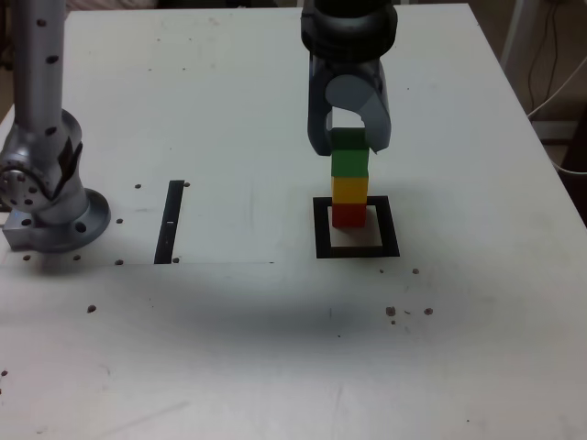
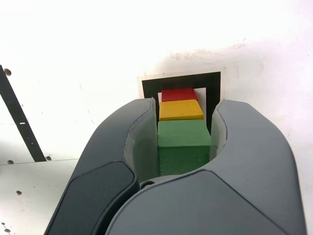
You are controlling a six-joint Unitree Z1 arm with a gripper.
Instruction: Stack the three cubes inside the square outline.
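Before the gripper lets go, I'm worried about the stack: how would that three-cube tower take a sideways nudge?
Probably badly. The green cube sits on the yellow cube and red cube, one cube wide, so it looks apt to tip. The faces look smooth, so they may slide. The gripper brackets the green one closely.

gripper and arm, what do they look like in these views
The gripper has two broad, curved dark grey jaws with paler grey inner faces and a light grey rounded joint above, under a black wrist housing. The arm's silver metal base carries small black screws. No cables or markings show.
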